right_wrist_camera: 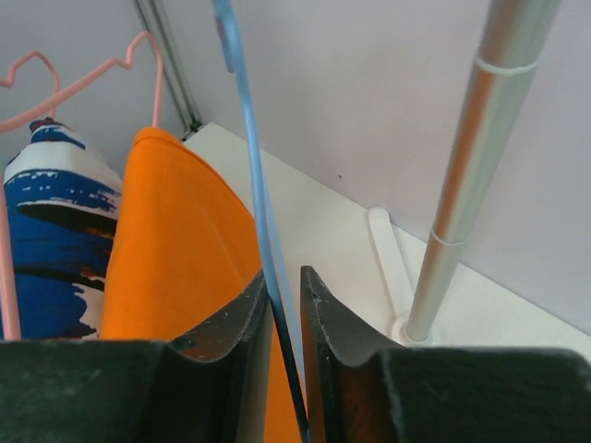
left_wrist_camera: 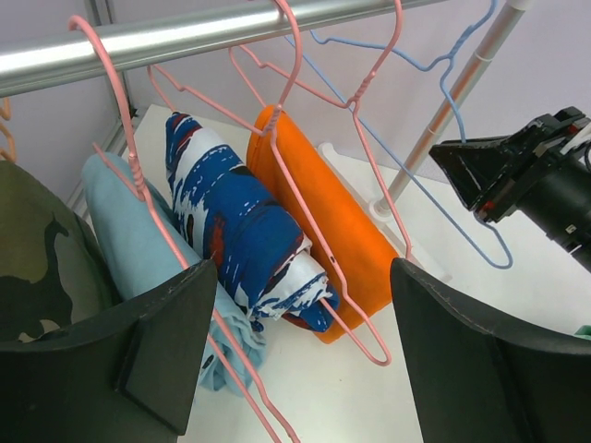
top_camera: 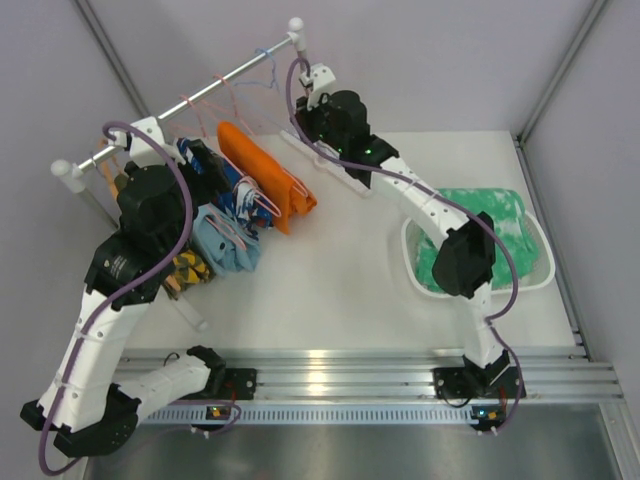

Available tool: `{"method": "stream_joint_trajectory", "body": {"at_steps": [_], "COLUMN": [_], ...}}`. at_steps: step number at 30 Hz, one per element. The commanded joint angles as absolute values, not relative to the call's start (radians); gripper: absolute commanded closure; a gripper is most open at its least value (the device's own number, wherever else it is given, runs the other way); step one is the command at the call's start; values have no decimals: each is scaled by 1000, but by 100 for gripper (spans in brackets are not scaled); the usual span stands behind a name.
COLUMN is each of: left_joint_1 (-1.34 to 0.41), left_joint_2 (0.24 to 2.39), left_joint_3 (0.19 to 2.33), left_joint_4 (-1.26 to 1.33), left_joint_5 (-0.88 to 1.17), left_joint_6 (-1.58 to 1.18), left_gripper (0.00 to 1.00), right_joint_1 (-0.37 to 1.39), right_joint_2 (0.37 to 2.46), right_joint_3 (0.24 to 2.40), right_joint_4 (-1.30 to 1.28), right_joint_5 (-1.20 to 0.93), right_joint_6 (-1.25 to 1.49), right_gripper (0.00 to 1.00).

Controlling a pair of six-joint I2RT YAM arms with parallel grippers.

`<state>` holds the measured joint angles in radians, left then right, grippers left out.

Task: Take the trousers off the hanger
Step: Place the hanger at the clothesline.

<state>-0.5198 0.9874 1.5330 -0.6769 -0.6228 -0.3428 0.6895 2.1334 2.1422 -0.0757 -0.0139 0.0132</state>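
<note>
Four trousers hang from the metal rail [top_camera: 200, 92]: orange [top_camera: 262, 170], blue-and-white patterned [top_camera: 243, 200] and light blue [top_camera: 222, 245] on pink hangers, and camouflage [top_camera: 190, 268] on an orange hanger. Mint green trousers [top_camera: 480, 235] lie in the white basket. My left gripper [left_wrist_camera: 305, 314] is open in front of the patterned trousers [left_wrist_camera: 240, 221] and orange trousers [left_wrist_camera: 323, 203], holding nothing. My right gripper [right_wrist_camera: 284, 286] is shut on the wire of a bare blue hanger [right_wrist_camera: 249, 166], which hangs at the rail's right end beside the orange trousers [right_wrist_camera: 175, 240].
The rail's right post [right_wrist_camera: 471, 185] stands on a white foot just right of my right gripper. The white basket [top_camera: 545, 275] sits at the table's right side. Grey walls close in behind the rail.
</note>
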Motion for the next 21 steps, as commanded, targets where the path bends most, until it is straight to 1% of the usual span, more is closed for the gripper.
{"method": "stream_joint_trajectory", "body": {"at_steps": [1,8,12,14,15,17,18,20,21], "left_joint_1": [-518,-518,-518,-518,-518,-518,-518,-518,-517], "left_joint_2": [988,1000,1006,1011,1011,1017,1019,1025,1025], "left_joint_3": [1528,1528,1529,1532,1534,1539,1540,1542,1542], "left_joint_4": [-646,-632,-630,-629,-629,-627,-629,-629,-629], "left_joint_5": [-634,-638,-640,-643,-641,-631,-627,-611,-607], "left_joint_6": [-324,-313,-302,-299,-298,-296,-296,-295,-296], "left_gripper": [19,19,18,18,17,17,16,16,16], "right_joint_1": [649,611,598,594,594,594,594,594,592], "right_joint_2": [2131,2160,2184,2187,2183,2168,2160,2125,2108], "right_joint_3": [2212,2262,2301,2310,2312,2312,2310,2303,2295], "right_joint_4": [-44,-43,-44,-44,-48,-69,-81,-116,-124], "right_joint_5": [-40,-31,-32,-38,-40,-54,-54,-51,-51], "right_joint_6": [83,100,101,101,101,89,90,74,72], "right_gripper": [82,84,82,77,67,58,49,42,35]}}
